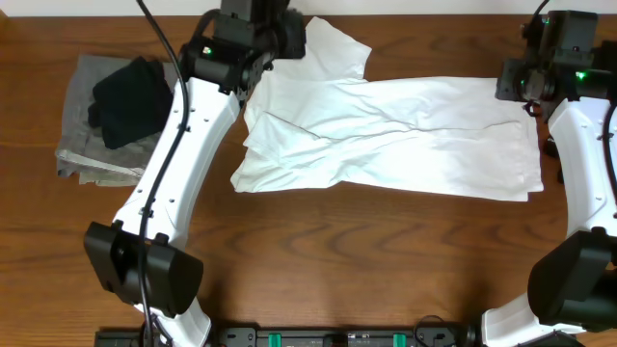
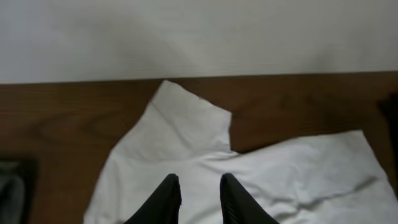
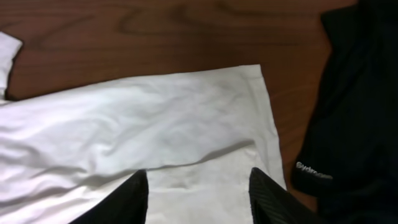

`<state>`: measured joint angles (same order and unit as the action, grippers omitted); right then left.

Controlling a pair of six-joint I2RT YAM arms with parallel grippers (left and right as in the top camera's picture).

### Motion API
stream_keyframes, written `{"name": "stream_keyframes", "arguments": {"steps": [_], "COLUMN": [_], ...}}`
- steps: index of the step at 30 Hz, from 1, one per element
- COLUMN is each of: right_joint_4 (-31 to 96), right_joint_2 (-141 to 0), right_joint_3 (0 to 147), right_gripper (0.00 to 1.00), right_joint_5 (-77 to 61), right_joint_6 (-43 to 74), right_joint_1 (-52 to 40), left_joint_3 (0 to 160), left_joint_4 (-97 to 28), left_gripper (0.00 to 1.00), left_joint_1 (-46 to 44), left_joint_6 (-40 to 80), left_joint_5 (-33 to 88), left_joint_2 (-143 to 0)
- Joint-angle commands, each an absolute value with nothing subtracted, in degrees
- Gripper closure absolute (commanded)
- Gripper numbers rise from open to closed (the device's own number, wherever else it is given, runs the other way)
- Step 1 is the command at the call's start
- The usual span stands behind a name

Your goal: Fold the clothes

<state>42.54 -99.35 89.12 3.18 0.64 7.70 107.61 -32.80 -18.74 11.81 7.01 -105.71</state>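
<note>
- Shirt [image 1: 386, 135] is lying flattened mid-table, one sleeve pointing toward 12 o'clock.
- Left gripper [image 2: 199, 179] is hanging over its 11 o'clock end, jaws narrowly parted, gripping nothing.
- Right gripper [image 3: 198, 173] is gaping wide over the 3 o'clock edge, empty.

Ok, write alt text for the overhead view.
A white T-shirt lies spread across a wooden table, one sleeve sticking out toward the far edge. The left arm reaches over its sleeve end, the right arm stands at the other end, and grey and black garments lie piled beside the left arm.
</note>
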Motion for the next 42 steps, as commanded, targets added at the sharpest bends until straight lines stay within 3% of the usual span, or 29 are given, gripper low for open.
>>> {"name": "stream_keyframes", "arguments": {"steps": [1,8,20,42], "right_joint_4": [43.11,43.11,43.11,43.79], "right_joint_2": [-99.66,-100.18,-100.51,-100.51], "right_joint_3": [90.19,90.15,88.62,88.47], "right_gripper": [0.47,0.46,0.45,0.42], "right_joint_5": [1.89,1.91,1.96,2.17], "right_joint_6": [1.67,1.65,1.63,1.17], "right_joint_1": [8.32,8.4,8.6,8.73], "left_joint_3": [107.37,107.37,107.11,106.72], "left_joint_4": [-33.3,-34.81,-23.92,-41.85], "left_gripper": [0.76,0.76,0.81,0.85], "left_joint_1": [-18.28,-18.35,-18.35,-19.4], "left_joint_6": [10.22,10.28,10.76,11.86], "left_joint_5": [3.36,3.38,3.36,3.38], "left_joint_2": [-109.84,-121.62,-134.34,-137.93]}}
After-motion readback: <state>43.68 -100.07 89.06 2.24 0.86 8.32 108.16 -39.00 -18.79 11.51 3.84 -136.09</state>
